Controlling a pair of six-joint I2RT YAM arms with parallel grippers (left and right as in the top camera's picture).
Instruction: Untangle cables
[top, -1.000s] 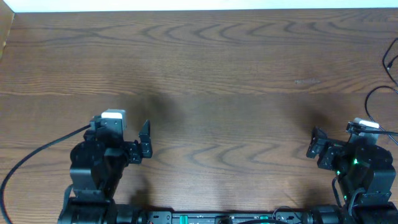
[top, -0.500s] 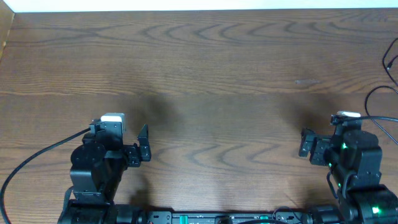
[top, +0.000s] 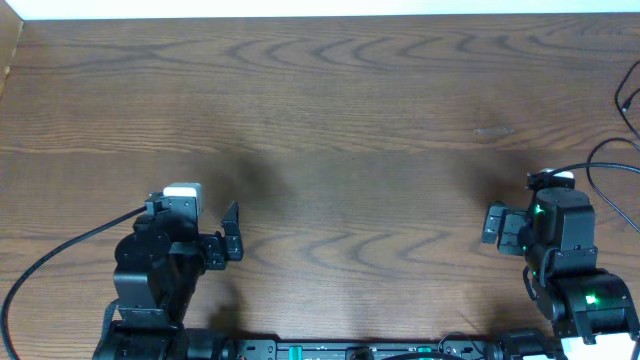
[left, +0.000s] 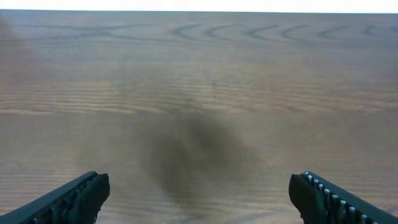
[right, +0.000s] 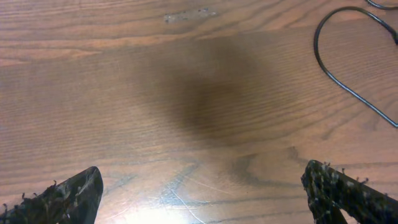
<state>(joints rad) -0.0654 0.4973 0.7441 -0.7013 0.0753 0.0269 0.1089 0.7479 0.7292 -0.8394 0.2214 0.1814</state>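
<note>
Right gripper (right: 200, 176) has swung slightly toward 10 o'clock; left gripper (left: 199, 182) unmoved. Both gape wide, holding nothing. Black cable (right: 316, 46) loops at 3 o'clock on the table (top: 330, 100) (cut off; possibly two cords).

the worktop (top: 360, 90) is brown wood with a flowing grain, smooth and mostly matt, with a pale glare patch at the bottom edge of the right wrist view. the left claw (left: 199, 186) has fingers (left: 323, 199) of matt black plastic, finely ribbed on the inner faces. the right claw (right: 202, 186) has black fingers (right: 62, 196) that look rough and flecked. the thin black cable (right: 316, 42) looks smooth.
</note>
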